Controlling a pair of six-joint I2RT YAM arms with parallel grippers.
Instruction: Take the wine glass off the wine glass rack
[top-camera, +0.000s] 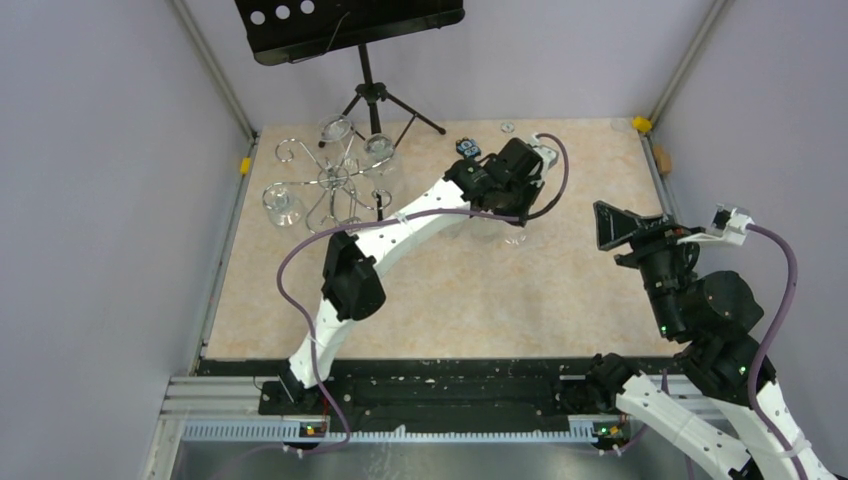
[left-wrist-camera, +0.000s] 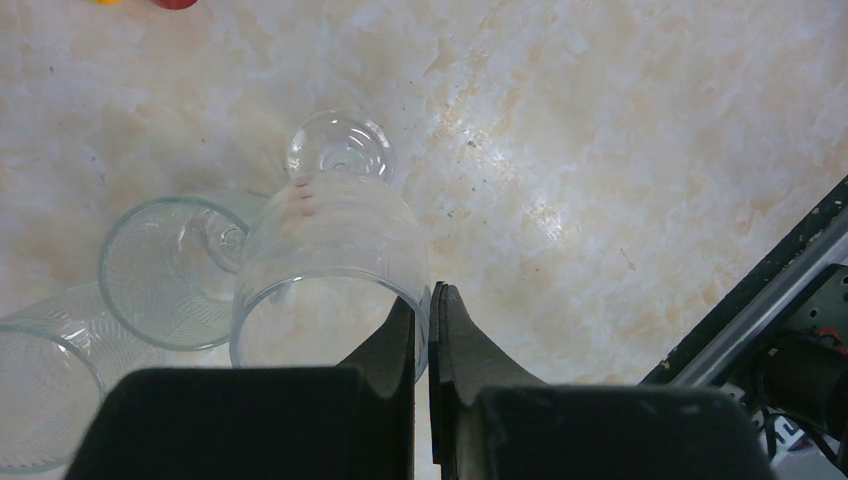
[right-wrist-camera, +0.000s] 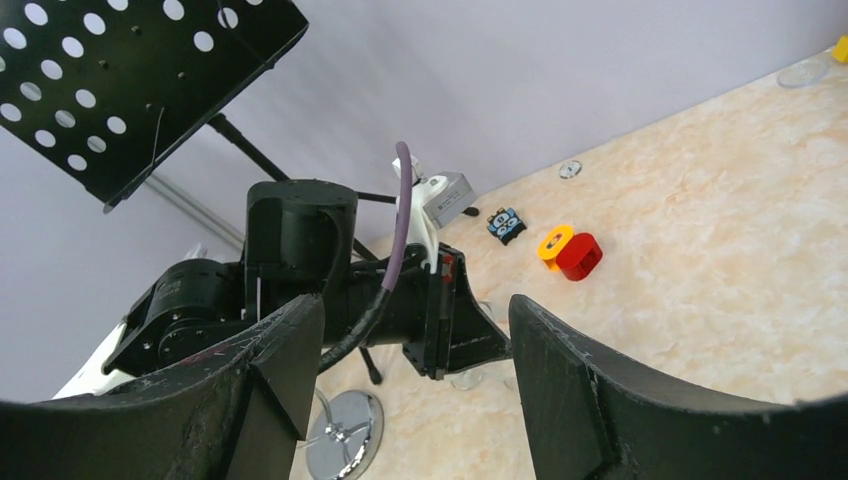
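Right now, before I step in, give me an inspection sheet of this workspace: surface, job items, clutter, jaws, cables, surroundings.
Surface: beige marbled tabletop.
Job's things: chrome wine glass rack far left, hanging glasses on it; wine glass off the rack, two other glasses beside it.
Clutter: yellow ring, red piece, small blue-black item.
Grippers: left gripper jaws shut on the wine glass rim; right gripper jaws open, empty.
Cables: purple cables along both arms.
Surroundings: black music stand, grey walls.
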